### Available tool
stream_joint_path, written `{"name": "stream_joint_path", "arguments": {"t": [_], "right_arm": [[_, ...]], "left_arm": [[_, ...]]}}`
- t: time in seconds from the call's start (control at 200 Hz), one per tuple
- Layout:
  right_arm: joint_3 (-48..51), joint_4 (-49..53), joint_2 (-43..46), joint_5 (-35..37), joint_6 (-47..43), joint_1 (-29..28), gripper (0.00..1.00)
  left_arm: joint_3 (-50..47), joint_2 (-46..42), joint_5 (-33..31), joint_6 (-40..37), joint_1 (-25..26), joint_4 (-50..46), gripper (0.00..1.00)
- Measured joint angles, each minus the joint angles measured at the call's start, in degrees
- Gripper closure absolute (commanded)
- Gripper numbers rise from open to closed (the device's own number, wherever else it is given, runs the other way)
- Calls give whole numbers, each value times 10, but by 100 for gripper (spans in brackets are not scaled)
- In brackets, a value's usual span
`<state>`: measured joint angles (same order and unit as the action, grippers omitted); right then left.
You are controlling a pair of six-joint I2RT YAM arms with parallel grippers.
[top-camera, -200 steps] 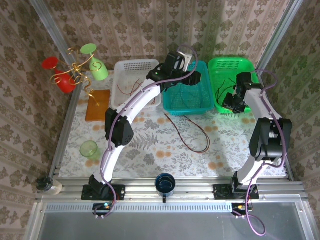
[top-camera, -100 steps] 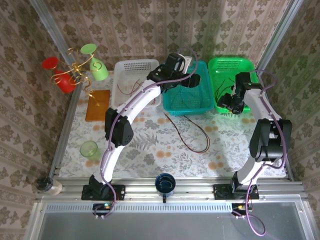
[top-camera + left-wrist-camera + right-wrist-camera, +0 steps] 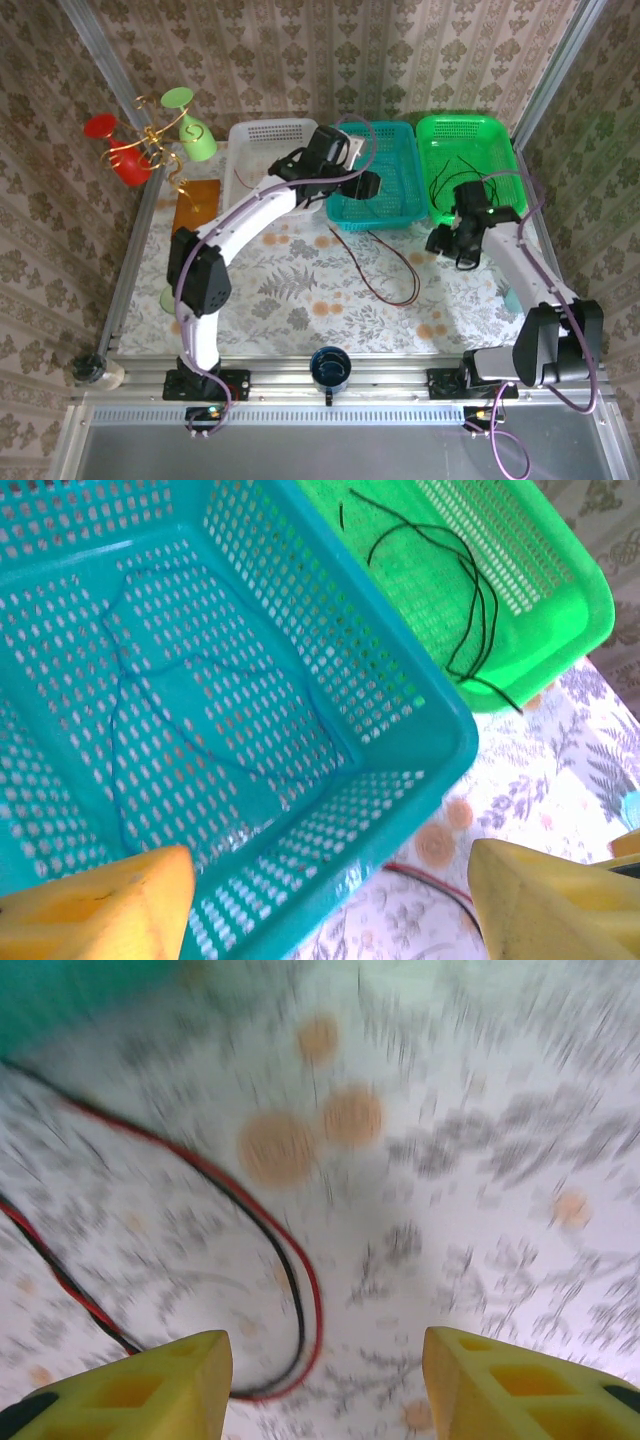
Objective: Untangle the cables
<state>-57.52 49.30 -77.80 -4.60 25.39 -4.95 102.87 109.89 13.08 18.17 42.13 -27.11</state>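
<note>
Left tool (image 3: 330,880): open, fingers spread wide with nothing between them, hovering over the near corner of the teal basket (image 3: 440,750).
Right tool (image 3: 322,1360): open and holding nothing, above the bench (image 3: 300,290) just in front of the green basket (image 3: 470,125); its wrist view was blurred.
Red-and-black cable (image 3: 385,265): lay loose on the bench in a long loop in front of the teal basket, and the bend of the loop sat below the right tool's fingers.
Blue cable (image 3: 120,680): lay in loose curves on the floor of the teal basket.
Black cable (image 3: 470,590): lay in the green basket, one end reaching its near rim.
Thin red cable (image 3: 255,172): lay in the white basket (image 3: 265,130), to the left of the teal one.
Baskets: white, teal and green stood side by side at the far edge of the bench.
</note>
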Motion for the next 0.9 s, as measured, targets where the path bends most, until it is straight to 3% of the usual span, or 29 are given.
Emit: {"name": "stream_joint_path", "arguments": {"t": [0.175,0.36,0.9], "right_arm": [[36,-18,-59,17,31,-83,49],[36,-43,-125,45,38,-134,53],[32,-74,-183,100,44,-164,62]], "left_arm": [[-100,-61,2,3,0,25,28],[-153,-82,2,17,0,45,29],[-168,-84,2,28,0,61,29]]}}
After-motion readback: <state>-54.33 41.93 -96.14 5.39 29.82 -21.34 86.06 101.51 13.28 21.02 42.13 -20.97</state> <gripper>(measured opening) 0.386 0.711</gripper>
